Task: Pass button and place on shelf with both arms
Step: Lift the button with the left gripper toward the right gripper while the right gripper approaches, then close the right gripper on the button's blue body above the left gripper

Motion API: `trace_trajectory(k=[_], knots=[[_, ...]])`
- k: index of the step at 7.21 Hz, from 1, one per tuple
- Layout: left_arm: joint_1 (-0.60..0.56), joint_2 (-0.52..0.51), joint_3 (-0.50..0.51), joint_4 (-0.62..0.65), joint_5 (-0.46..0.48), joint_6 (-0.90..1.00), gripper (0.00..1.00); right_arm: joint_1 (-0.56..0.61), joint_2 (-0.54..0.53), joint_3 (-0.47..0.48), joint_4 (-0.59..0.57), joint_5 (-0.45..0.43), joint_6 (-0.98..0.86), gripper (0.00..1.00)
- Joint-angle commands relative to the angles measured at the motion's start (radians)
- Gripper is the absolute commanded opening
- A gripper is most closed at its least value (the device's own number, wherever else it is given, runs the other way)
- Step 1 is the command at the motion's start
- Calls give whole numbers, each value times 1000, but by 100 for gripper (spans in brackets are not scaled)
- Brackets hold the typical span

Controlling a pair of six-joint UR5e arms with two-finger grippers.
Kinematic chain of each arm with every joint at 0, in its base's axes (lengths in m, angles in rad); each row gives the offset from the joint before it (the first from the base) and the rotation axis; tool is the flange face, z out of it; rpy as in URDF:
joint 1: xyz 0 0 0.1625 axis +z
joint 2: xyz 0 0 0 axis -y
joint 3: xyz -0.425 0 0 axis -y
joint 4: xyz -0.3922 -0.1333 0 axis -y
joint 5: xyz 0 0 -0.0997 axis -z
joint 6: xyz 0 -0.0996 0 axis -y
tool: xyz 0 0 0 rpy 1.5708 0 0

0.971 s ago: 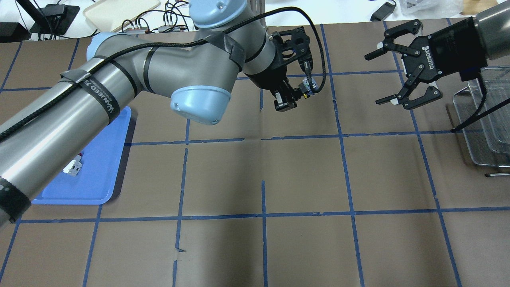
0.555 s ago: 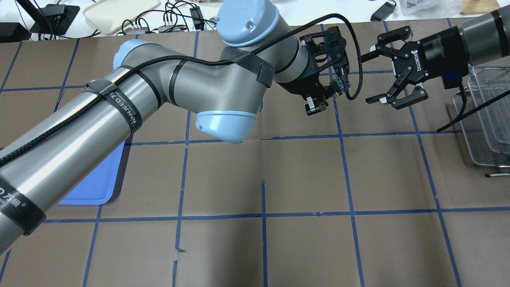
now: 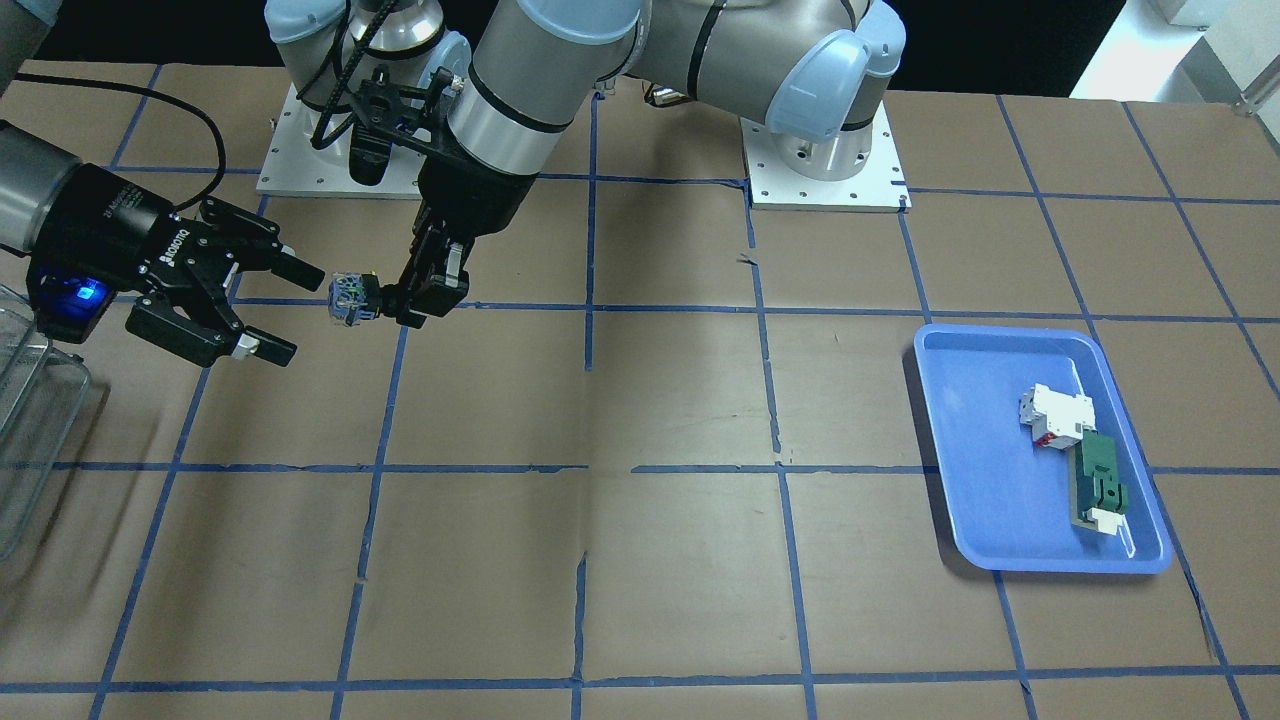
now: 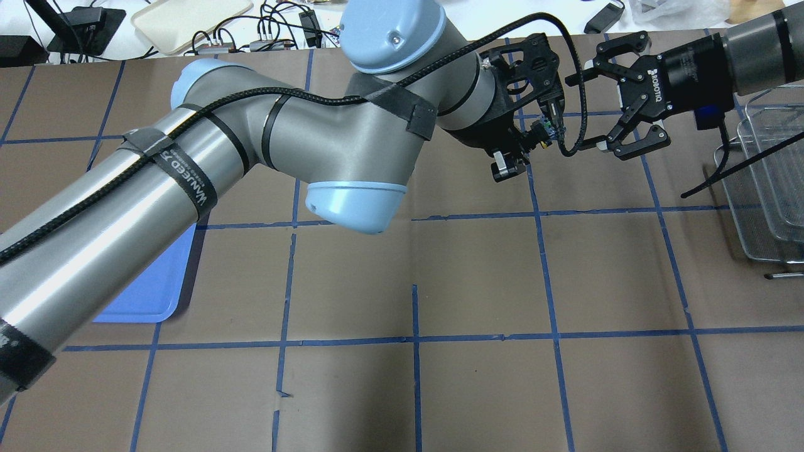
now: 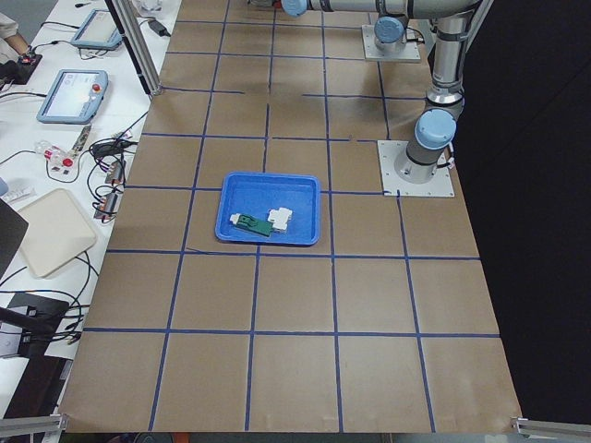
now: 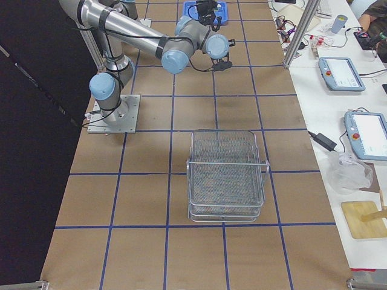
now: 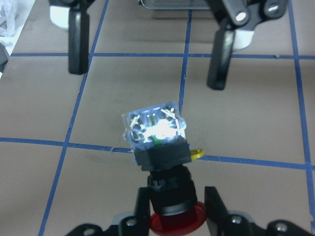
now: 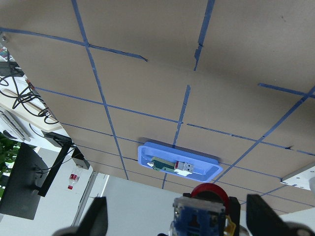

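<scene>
The left gripper (image 3: 388,297) clamps the button (image 3: 347,298) by its red-capped end above the desk's right half, short of the shelf (image 4: 763,188), while the right gripper (image 3: 287,310) waits spread wide, so an early release would likely drop it.

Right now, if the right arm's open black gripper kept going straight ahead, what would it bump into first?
Most likely the small push-button with the red cap and blue-green base, held out by the left gripper. It sits just ahead of the open jaws of the right gripper, though depth is unclear.
</scene>
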Motion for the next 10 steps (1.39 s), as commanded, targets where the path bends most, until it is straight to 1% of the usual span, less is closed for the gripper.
trace_trajectory(k=[1,2,3,6,10], knots=[[-1,5,-1,-2,1,-1,0,2,-5,0,0,13,27,100],[1,-6,-1,-1,2,-1,0,2,-8,0,7,11,37,100],[-1,10,-5,-11,1,1,0,7,-9,1,10,16,75,100],[5,8,-2,-9,-10,1,0,11,-6,6,14,14,139,100],[4,26,-7,-10,-9,-1,0,47,-11,3,13,14,140,100]])
